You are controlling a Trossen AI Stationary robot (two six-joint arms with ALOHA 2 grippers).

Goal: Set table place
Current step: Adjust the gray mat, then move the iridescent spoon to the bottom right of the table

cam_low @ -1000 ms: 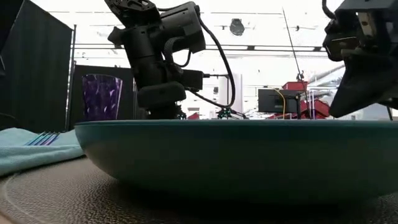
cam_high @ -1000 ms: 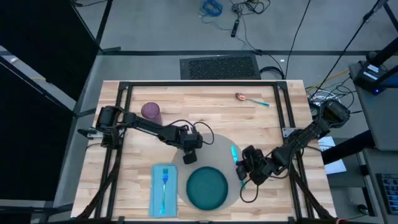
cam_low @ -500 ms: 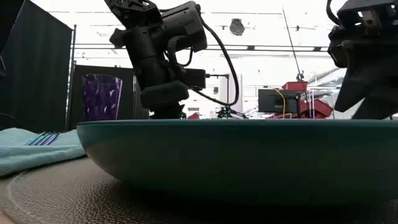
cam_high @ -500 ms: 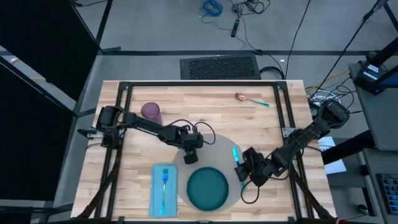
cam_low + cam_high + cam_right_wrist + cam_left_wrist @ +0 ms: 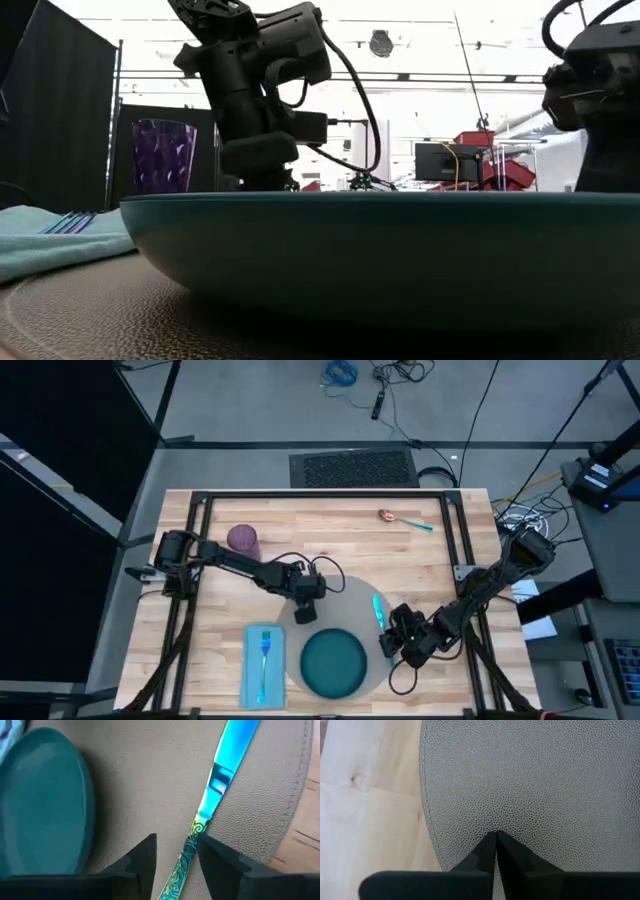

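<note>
Placemat, round, grey and pebbled (image 5: 350,610), lies on the near middle of the pale butcher-block table (image 5: 420,560), under a dark teal round plate (image 5: 333,662). Going left to right: a purple tumbler (image 5: 243,540) stands far left; a light blue cloth napkin (image 5: 264,665) carries a blue fork (image 5: 266,650); the left gripper (image 5: 496,845), fingers pressed together, hovers above the mat, inside its far-left edge. Beside the plate an iridescent blue knife (image 5: 212,800) rests on the mat, its handle between the spread fingers of the right gripper (image 5: 176,852). A spoon (image 5: 400,519) lies far right. Cables trail over the grey floor (image 5: 250,410) beyond.
</note>
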